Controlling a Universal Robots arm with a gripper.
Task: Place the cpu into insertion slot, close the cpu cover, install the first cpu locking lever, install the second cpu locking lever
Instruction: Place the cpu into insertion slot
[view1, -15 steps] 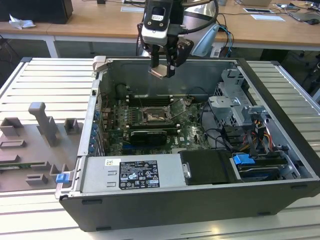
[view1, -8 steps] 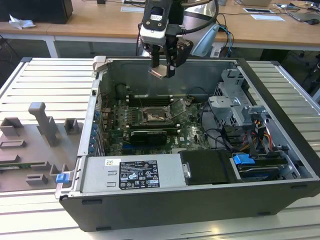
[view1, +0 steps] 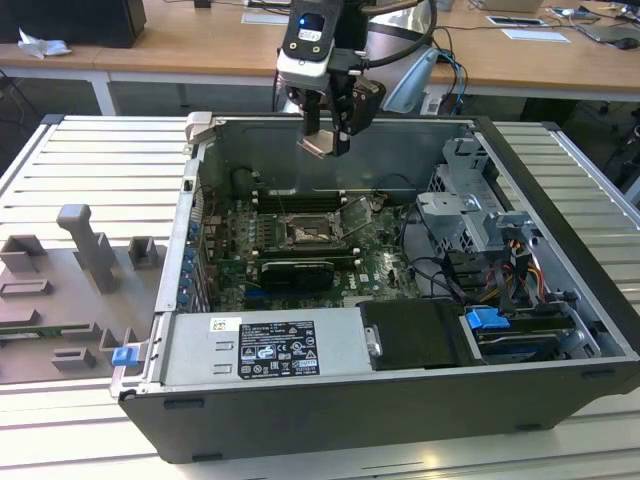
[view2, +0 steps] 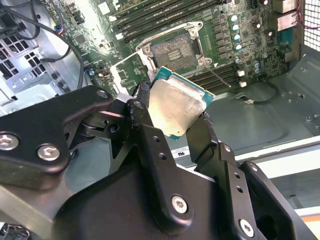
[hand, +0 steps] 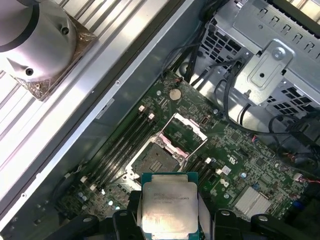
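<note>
Slatted bench (view1: 90, 150), open computer case (view1: 330, 425); my gripper (view1: 328, 143) pinches the cpu (view1: 319, 147) by opposite edges, at 12 o'clock from the insertion slot (view1: 305, 232) in the exterior view; cpu cover (view1: 355, 212) stands open; chip judged light, stiff, fragile; hold edges only.

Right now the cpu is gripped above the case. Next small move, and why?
Probably a slow descent toward the insertion slot, checking alignment on the way. The gripper holds the cpu well above the board. The slot looks bare, and the cpu cover stands open, so the way down seems clear.
</note>
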